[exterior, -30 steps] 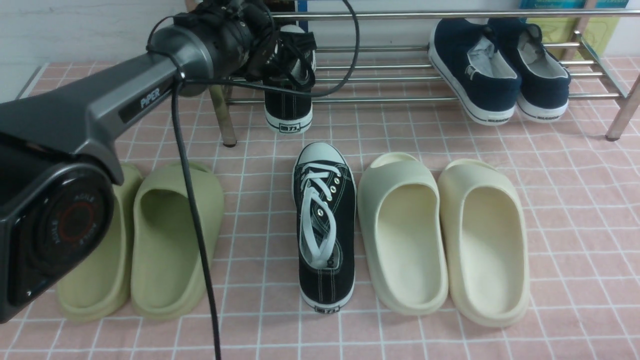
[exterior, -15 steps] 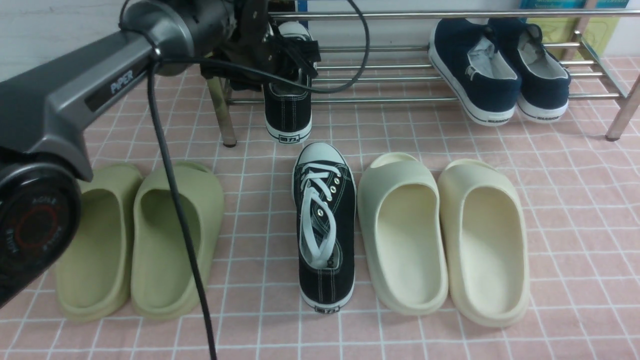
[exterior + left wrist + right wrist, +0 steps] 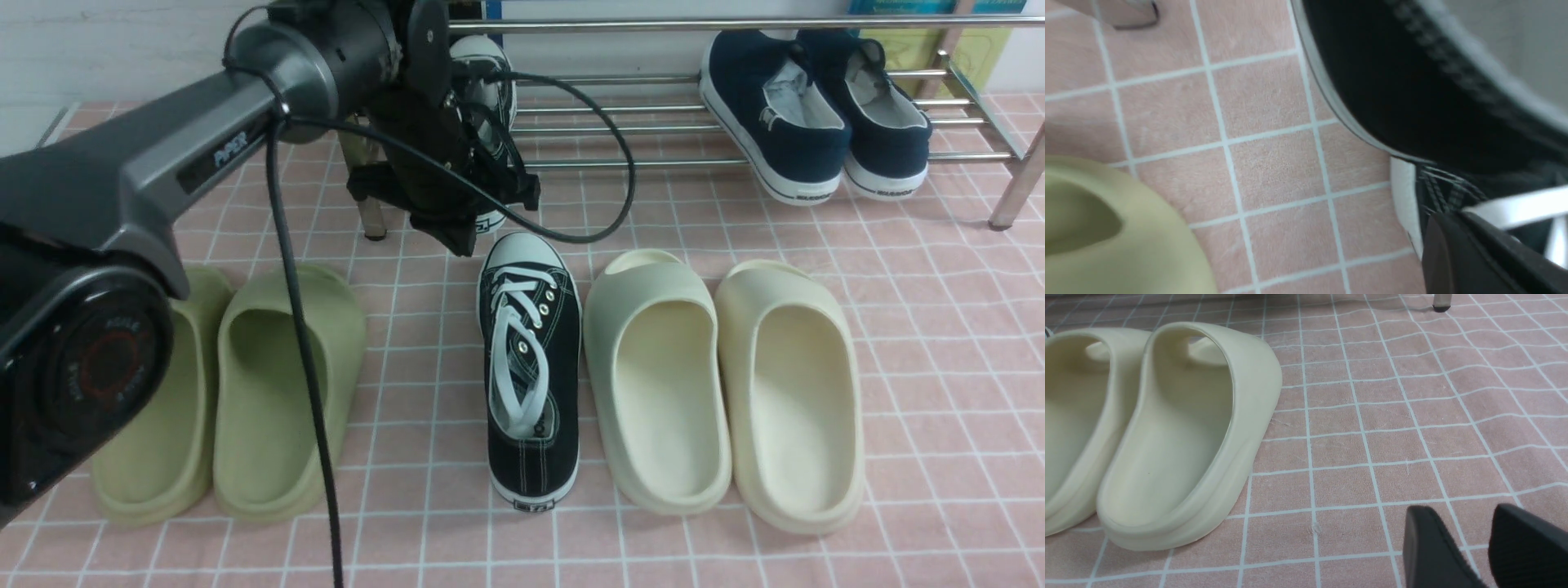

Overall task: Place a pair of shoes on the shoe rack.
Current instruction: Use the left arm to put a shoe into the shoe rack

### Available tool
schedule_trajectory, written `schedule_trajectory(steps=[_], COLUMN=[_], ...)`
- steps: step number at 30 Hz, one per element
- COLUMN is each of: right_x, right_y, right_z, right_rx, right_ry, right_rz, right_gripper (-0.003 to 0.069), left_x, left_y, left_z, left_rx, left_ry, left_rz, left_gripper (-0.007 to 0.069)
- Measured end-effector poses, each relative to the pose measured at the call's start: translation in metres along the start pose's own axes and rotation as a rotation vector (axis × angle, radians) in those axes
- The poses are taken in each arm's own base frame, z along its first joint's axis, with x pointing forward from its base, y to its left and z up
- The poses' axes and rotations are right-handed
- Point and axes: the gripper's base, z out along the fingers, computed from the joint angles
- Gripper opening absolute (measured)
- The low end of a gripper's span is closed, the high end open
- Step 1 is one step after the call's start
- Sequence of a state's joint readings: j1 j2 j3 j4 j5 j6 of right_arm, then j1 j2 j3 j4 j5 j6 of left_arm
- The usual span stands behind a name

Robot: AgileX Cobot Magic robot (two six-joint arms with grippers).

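One black sneaker (image 3: 531,367) with white laces lies on the pink tiled floor, toe toward the shoe rack (image 3: 653,163). Its partner (image 3: 483,69) rests on the rack's left end; my left arm covers its heel. My left gripper (image 3: 461,238) hangs just in front of the rack, above and left of the floor sneaker's white toe cap (image 3: 1401,196). It is shut, with nothing visibly held. In the left wrist view its dark fingers (image 3: 1457,253) sit beside that shoe's laces. My right gripper (image 3: 1464,516) is open over bare floor, right of the cream slides.
Two navy slip-ons (image 3: 808,106) sit on the rack's right end. A pair of green slides (image 3: 277,384) lies left of the floor sneaker and a pair of cream slides (image 3: 718,384) right of it. A rack leg (image 3: 371,216) stands beside my left gripper.
My left gripper has come off the sneaker on the rack, dropped down in front of the rack toward the floor sneaker's toe, and shut. That sneaker stays on the rails.
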State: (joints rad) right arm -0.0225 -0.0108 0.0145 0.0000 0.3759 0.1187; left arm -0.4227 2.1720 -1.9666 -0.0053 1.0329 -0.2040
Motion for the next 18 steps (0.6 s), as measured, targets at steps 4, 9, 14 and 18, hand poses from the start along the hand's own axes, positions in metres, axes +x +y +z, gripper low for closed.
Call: schedule_trajectory(steps=[4,9,14,18], right_x=[0.0,0.0,0.0,0.0], right_y=[0.0,0.0,0.0,0.0], right_z=[0.0,0.0,0.0,0.0], right_rx=[0.0,0.0,0.0,0.0], right_ry=[0.0,0.0,0.0,0.0], right_rz=[0.0,0.0,0.0,0.0], right_gripper=[0.0237,0.0237,0.0237,0.0237], left_x=[-0.006,-0.014,-0.023,-0.023], left_y=[-0.001,-0.003,-0.003,-0.002], left_z=[0.007,0.006,0.005,0.005], left_rx=[0.014,0.029,0.031,0.025], left_ry=[-0.062,-0.154,-0.255,-0.259], left_rz=[-0.04,-0.108,-0.13,-0.128], left_gripper=[0.0002,0.0002,0.0002,0.0004])
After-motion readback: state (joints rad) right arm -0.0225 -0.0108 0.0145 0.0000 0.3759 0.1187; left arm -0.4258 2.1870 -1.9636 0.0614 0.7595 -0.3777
